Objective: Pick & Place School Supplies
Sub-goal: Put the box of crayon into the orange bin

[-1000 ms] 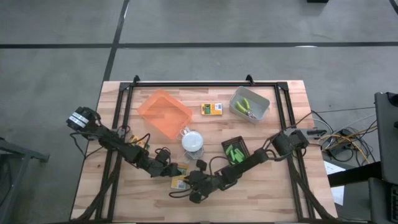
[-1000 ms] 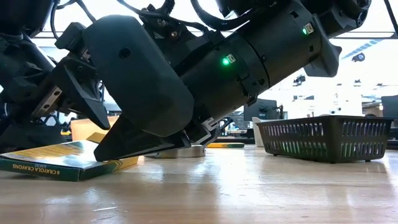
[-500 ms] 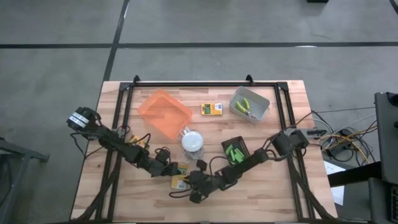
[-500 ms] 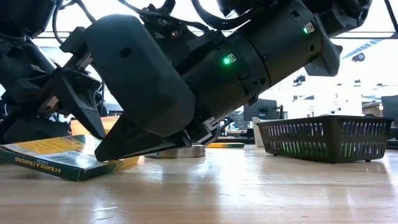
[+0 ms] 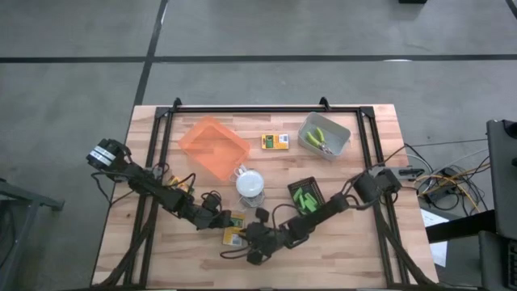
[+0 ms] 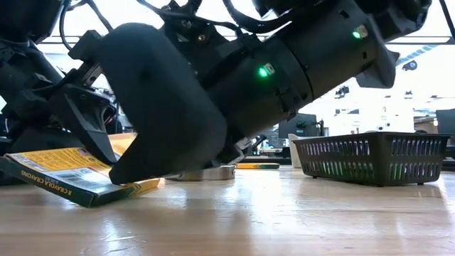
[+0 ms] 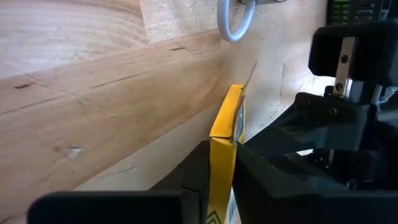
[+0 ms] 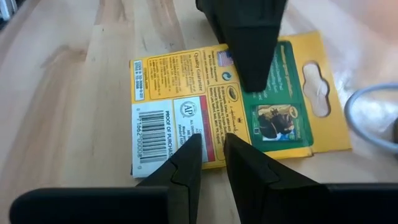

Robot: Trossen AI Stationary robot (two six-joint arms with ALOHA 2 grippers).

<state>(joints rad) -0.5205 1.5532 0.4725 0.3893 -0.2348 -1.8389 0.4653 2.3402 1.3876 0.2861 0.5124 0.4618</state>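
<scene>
A yellow-and-green crayon box (image 5: 234,236) lies near the table's front edge, printed back up (image 8: 186,99). My left gripper (image 7: 217,152) reaches it from the left and is shut on it. My right gripper (image 8: 211,143) comes from the right, its fingers shut, its tips over the box's nearest long edge. A second crayon box (image 5: 275,141) lies flat at the far middle. Green-handled tools sit in the grey tray (image 5: 325,135). Green chunks sit in the black tray (image 5: 307,194). My left gripper pinches the crayon box across its thin body, one finger (image 8: 249,43) on the printed top face (image 8: 273,74) and the other beneath. It comes slanting down from the table's left. That end of the box (image 6: 28,167) is raised and the box is tilted. My right gripper has its shut fingertips (image 6: 124,171) on the box's top face by the long edge (image 8: 208,134), slanting down from the table's right. The box's low end (image 6: 146,186) stays on the table beneath them.
An orange tray (image 5: 214,148) lies at the far left and a white domed object (image 5: 250,183) stands mid-table just behind the grippers. The black basket (image 6: 373,156) stands to the right. A black frame rail (image 5: 266,109) runs along the far edge. Cables trail along both arms.
My left gripper has shut on the crayon box without shifting. The box has tipped: the end in the left fingers has risen off the table, while the end under my right gripper has stayed down.
</scene>
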